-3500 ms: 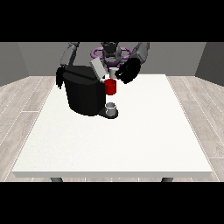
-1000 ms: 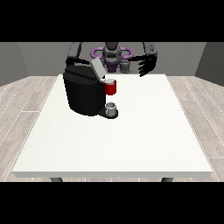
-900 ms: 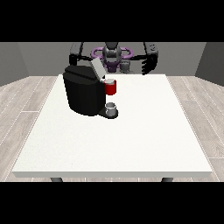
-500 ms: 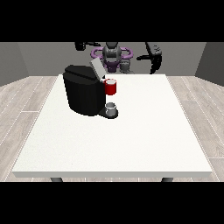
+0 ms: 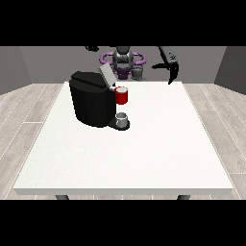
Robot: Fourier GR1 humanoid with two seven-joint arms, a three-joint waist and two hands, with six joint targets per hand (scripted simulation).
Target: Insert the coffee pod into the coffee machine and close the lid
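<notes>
Front view. The coffee machine is standing on the tabletop toward the far left corner, its spout side facing the right edge. Its grey lid is tilting up and back, so the pod opening appears to be lying exposed; the closing step is judged not yet done. A red thing at the machine is sitting beside the upper front. Below it, a grey thing is resting upright on the machine's base plate, its long axis vertical; this is not the coffee pod, which is showing in the red thing above, its pale top visible.

The hand at the view's right is hanging raised above the far right edge, well apart from the machine, its fingers pointing downward and holding nothing visible; whether they are wide or narrow cannot be told. The hand at the view's left is barely showing above the machine, its fingers too small to read. Both hands are keeping clear of the lid, probably leaving room for it to swing.
</notes>
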